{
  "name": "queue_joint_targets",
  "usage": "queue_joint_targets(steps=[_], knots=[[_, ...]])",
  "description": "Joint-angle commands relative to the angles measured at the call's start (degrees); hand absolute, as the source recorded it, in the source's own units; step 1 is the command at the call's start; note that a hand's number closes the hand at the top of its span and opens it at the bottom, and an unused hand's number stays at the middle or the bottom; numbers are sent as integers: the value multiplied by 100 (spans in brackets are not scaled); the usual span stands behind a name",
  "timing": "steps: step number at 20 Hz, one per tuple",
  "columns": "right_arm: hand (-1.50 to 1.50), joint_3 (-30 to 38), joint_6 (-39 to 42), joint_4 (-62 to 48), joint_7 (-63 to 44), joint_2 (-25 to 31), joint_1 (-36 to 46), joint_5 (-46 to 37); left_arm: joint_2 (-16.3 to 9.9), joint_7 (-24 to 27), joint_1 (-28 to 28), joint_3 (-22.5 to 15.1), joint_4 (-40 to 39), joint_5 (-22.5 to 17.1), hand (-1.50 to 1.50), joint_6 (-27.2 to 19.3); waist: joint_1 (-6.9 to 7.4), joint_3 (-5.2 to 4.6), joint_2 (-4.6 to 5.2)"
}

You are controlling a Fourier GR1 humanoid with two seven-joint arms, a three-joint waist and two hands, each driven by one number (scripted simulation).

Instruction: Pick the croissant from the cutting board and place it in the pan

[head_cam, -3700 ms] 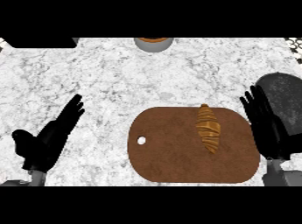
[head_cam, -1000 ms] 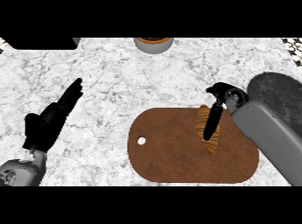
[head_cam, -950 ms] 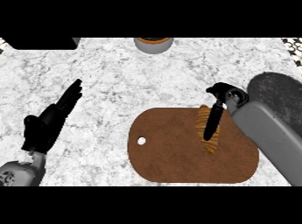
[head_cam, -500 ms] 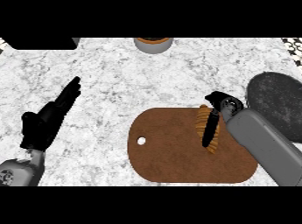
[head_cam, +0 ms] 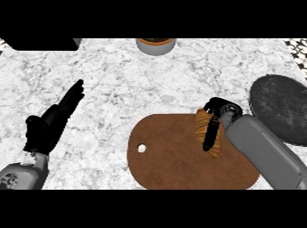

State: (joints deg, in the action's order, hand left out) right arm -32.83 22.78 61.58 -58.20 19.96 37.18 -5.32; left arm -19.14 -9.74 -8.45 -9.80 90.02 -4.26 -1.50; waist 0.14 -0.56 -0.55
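One golden-brown croissant (head_cam: 200,126) (ridged, lengthwise) lies pinched under the curled right hand (head_cam: 215,120).

The counter (head_cam: 149,80) is white marble veined in grey. On it lies a reddish-brown cutting board (head_cam: 175,160) bearing a golden-brown croissant (head_cam: 200,127) (ridged in darker bands). The pan (head_cam: 287,109) is dark charcoal, mottled with grey. Both hands are black, the right hand (head_cam: 213,129) and left hand (head_cam: 47,127), on grey forearms.
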Motion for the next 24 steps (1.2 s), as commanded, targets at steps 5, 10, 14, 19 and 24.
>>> queue_joint_targets(steps=[5, 10, 14, 19, 24], knots=[[150, 36, 322, 17, -462, -430, -239, -87, 82, -346, -205, 156, 171, 20, 0, 103, 0, 55, 50], [150, 271, 345, 824, -778, -247, -213, -441, 179, -358, 142, 100, 364, 240, 0, 126, -12, 54, 34], [150, -621, -11, 2415, 1379, 565, -957, -1269, 119, -219, 206, 309, 133, 83, 0, 113, -304, 59, -94], [150, -1058, -435, 4177, 2643, 1139, -1181, -1847, 98, -224, 407, 439, 41, 167, 0, -84, -711, 86, -310], [150, -635, -1478, 5757, 3285, 1897, -1590, -2555, 83, -122, 608, 542, 106, 72, 0, -67, -902, 104, -302]])
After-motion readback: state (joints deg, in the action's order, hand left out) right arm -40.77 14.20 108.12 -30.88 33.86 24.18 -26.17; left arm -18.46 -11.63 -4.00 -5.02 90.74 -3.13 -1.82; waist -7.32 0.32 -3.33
